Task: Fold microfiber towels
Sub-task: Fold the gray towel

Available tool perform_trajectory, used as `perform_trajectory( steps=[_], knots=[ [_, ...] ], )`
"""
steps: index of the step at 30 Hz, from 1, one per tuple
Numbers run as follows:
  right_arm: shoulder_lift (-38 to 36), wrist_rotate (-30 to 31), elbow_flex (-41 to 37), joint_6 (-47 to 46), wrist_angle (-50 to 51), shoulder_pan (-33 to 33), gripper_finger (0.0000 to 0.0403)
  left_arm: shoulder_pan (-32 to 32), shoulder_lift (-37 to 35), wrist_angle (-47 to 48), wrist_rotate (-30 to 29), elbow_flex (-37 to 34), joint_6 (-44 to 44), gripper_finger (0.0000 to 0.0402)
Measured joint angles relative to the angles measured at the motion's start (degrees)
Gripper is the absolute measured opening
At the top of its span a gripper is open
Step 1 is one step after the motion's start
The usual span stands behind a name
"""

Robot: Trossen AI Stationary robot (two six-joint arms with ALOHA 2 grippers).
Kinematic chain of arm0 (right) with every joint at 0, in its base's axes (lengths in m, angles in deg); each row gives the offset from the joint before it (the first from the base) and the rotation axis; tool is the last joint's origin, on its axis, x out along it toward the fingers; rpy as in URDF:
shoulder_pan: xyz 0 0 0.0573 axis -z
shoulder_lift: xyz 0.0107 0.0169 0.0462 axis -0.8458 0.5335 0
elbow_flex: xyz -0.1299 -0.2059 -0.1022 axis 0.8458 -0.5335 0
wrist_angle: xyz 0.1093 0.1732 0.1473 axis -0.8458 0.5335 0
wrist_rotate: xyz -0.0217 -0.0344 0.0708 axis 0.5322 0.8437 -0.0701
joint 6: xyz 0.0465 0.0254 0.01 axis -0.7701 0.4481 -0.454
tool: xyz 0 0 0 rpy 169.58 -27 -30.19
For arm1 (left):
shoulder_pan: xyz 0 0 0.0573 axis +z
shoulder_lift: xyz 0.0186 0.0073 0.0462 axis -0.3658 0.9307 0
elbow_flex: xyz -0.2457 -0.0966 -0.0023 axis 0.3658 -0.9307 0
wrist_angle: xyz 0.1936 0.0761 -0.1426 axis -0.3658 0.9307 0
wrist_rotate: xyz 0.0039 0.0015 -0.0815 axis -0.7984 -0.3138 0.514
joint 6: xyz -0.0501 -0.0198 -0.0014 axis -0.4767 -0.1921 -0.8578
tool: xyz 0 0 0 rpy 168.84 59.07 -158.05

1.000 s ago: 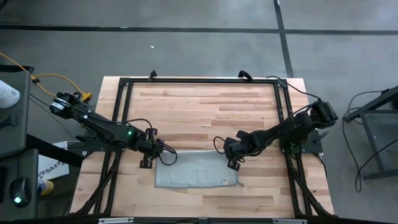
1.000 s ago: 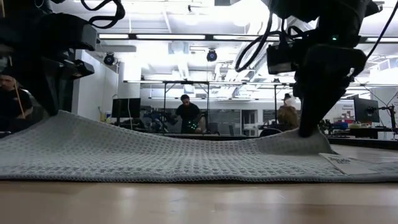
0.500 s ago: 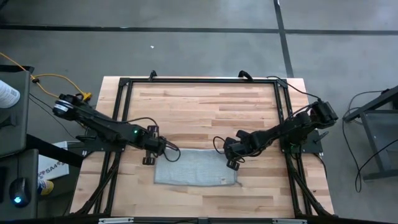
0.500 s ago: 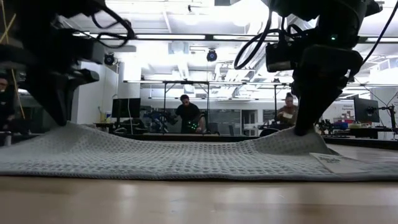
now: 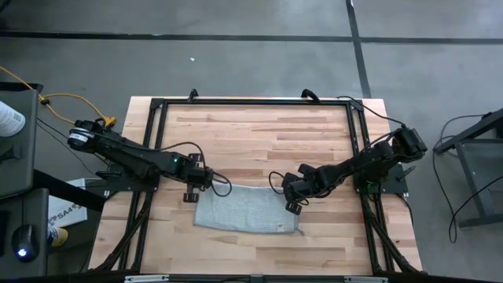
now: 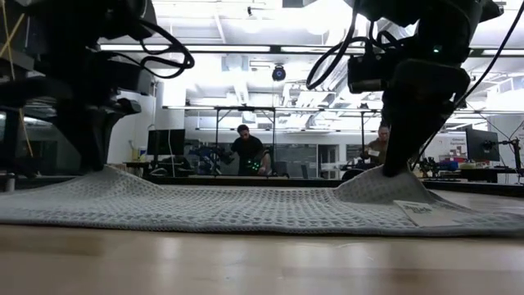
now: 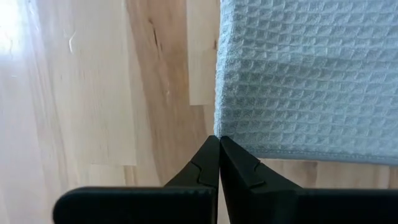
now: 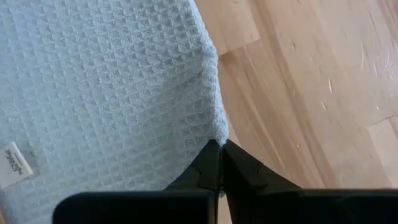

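The light grey ribbed towel [image 5: 247, 209] lies spread on the wooden table [image 5: 251, 134], toward its near edge. A white tag [image 6: 417, 211] sits near the towel's right end. My left gripper [image 5: 207, 186] is shut on the towel's far left corner. My right gripper [image 5: 292, 195] is shut on its far right corner. In the low view both corners rise as small peaks under the left gripper [image 6: 92, 160] and the right gripper [image 6: 397, 164]. The rest of the towel rests flat on the table. My left gripper pinches the towel's far left corner [image 7: 219, 131] between its two fingers, at the very tip of the corner. The fingers point down from above. The corner is raised a little [image 6: 110, 174]; the cloth slopes down slack onto the table. My right gripper pinches the towel's far right corner [image 8: 214, 134] between its two fingers, at the tip of the corner. The fingers point down from above. The corner stands up as a small peak [image 6: 381, 182]; the rest of the towel lies on the table.
A black metal frame [image 5: 251, 102] runs along the table's far, left and right sides. Bare wood lies beyond the towel toward the far edge. In the low view people [image 6: 244, 147] show in the room behind the table.
My left gripper has gone toward the table's far edge and a little to the right, still shut on the far left corner, which has come along with it and sits lower. My right gripper has stayed nearly in place. The towel's near edge has stayed on the table.
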State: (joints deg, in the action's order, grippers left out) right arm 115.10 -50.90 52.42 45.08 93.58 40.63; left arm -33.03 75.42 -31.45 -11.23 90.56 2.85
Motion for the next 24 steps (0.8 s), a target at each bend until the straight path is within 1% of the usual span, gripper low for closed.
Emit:
perform_trajectory(
  steps=[9,24],
  knots=[
    [0.0,1.1,0.0,-0.2,-0.3,0.0,0.0004,0.7,0.0,-3.3,0.7,0.0,1.1,0.0],
    [0.0,3.0,0.0,-1.4,-0.2,0.5,0.0004,0.7,0.0,-4.3,1.0,-0.5,2.5,0.0]
  ],
)
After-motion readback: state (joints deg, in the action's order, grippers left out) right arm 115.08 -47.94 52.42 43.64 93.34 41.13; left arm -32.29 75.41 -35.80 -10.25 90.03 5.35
